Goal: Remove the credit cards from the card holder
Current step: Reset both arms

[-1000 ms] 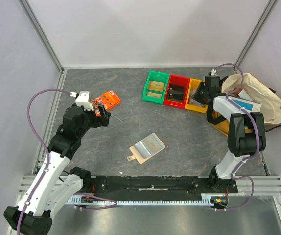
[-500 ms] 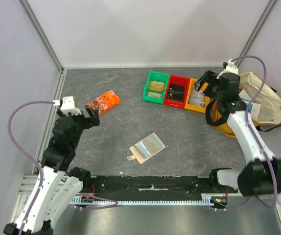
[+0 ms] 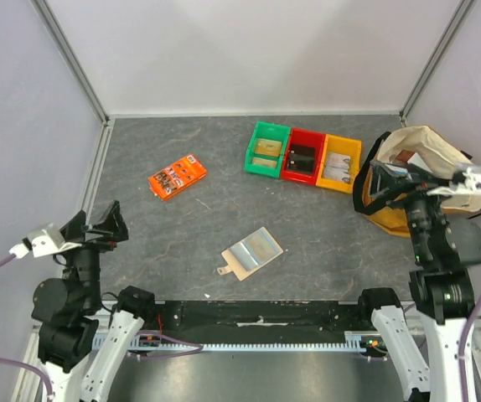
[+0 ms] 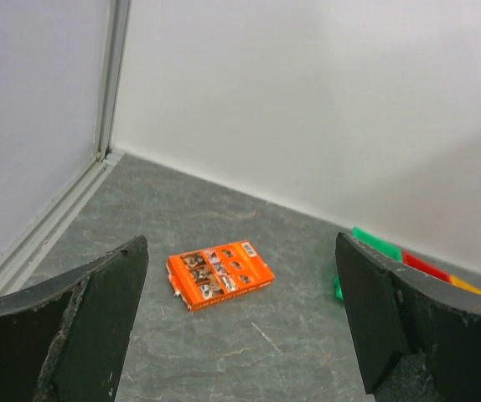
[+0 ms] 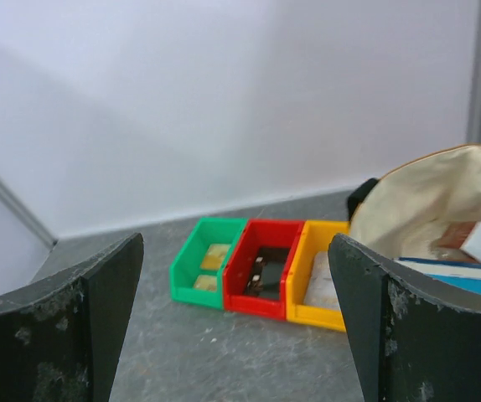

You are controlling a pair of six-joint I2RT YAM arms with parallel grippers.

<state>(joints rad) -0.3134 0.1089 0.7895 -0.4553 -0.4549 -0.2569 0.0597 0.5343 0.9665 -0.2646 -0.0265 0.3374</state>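
Note:
The card holder (image 3: 251, 251) lies open on the grey table, silvery on one half and tan on the other, with its little tab toward the near edge. No wrist view shows it. Whitish flat credit cards (image 3: 337, 167) (image 5: 320, 289) lie in the yellow bin (image 3: 342, 142); I cannot tell whether any sit in the holder. My left gripper (image 3: 96, 224) (image 4: 240, 243) hangs open and empty at the near left, facing the orange packet. Over the bag's edge at the right, my right gripper (image 3: 381, 186) (image 5: 236, 241) is open and empty, facing the bins.
An orange picture packet (image 3: 177, 175) (image 4: 219, 273) lies at the left. A green bin (image 3: 267, 149) (image 5: 188, 266) and a red bin (image 3: 302, 156) (image 5: 239, 276) stand beside the yellow one. A cream bag (image 3: 431, 146) (image 5: 416, 201) with blue-and-white items sits at the right wall.
Both arms have drawn back toward the near edge. The right gripper left the yellow bin and opened; the left one moved away from the orange packet.

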